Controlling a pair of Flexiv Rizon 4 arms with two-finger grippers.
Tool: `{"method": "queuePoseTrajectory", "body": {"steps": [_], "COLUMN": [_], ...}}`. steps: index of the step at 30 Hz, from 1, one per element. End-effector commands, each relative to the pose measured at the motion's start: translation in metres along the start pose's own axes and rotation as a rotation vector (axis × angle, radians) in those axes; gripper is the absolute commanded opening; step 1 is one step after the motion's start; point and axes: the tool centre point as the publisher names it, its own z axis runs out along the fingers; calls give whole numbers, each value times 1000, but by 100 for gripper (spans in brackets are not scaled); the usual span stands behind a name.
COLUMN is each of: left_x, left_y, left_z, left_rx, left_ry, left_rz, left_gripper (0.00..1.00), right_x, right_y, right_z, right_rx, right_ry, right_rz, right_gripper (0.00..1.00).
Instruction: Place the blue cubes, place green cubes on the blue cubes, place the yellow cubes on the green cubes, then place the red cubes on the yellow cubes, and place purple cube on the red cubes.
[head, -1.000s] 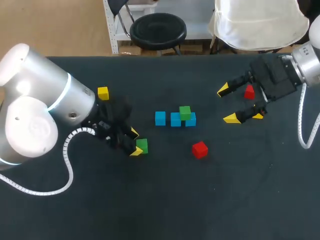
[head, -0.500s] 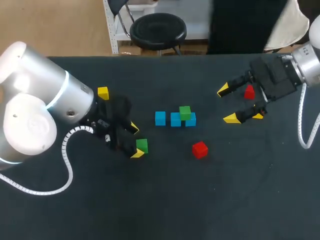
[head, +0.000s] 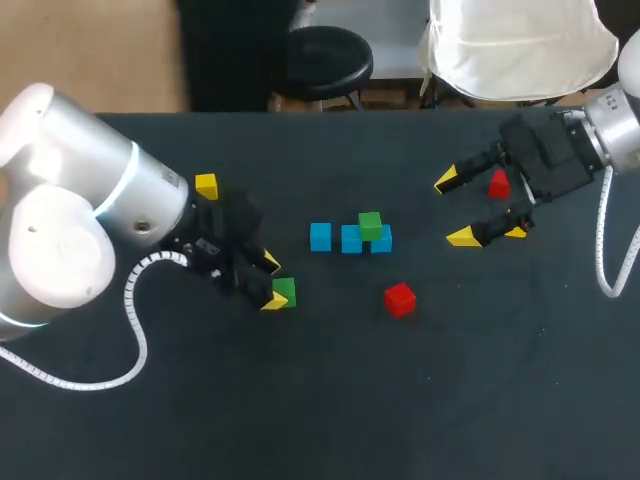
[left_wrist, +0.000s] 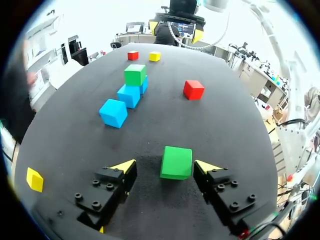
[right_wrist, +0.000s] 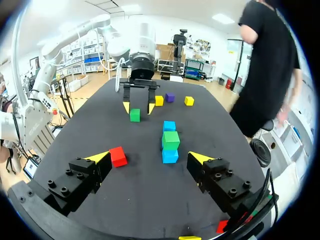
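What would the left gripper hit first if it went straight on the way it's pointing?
The loose green cube. It lies on the table between the open fingers of the left gripper, touching neither as far as I can see, so nothing else would come before it.

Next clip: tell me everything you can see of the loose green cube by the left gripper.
The green cube is a plain, matte block of one solid colour, with slightly softened edges. It rests flat on the black table, alone and unstacked, well apart from the blue cubes. It sits between the open fingers of the left gripper, close to one yellow tip with a clear gap to the other, so it is not gripped.
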Motion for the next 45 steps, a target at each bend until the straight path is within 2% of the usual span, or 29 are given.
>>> {"method": "queuePoseTrajectory", "body": {"steps": [1, 3, 4, 5, 8, 10, 16, 23, 31, 36, 45], "left_x": [-1, -1, -1, -1, 1, 2, -4, -20, -28, -33, -33], "left_y": [2, 2, 2, 3, 3, 3, 5, 13, 25, 31, 31], "left_z": [0, 0, 0, 0, 2, 3, -4, -23, -34, -38, -38], "left_rx": [4, 4, 5, 5, 6, 9, 10, -16, -15, -7, -7], "left_ry": [-6, -6, -6, -6, -4, -2, -1, 41, 40, 39, 39], "left_rz": [5, 8, 8, 9, 7, 7, 21, 100, 150, 169, 169], "left_gripper": [62, 49, 46, 36, 25, 0, 0, 0, 0, 0, 0], "right_x": [0, 0, 0, 0, 0, 0, 0, 0, 0, 0, 0], "right_y": [0, 0, 0, 0, 0, 0, 0, 0, 0, 0, 0], "right_z": [1, 1, 1, 1, 1, 1, 1, 1, 1, 1, 1], "right_rx": [0, 0, 0, 0, 0, 0, 0, 0, 0, 0, 0], "right_ry": [-2, -2, -2, -2, -2, -2, -2, -2, -2, -2, -2], "right_rz": [-1, -1, -1, -1, -1, -1, -1, -1, -1, -1, -1], "right_gripper": [100, 100, 100, 100, 100, 100, 100, 100, 100, 100, 100]}}
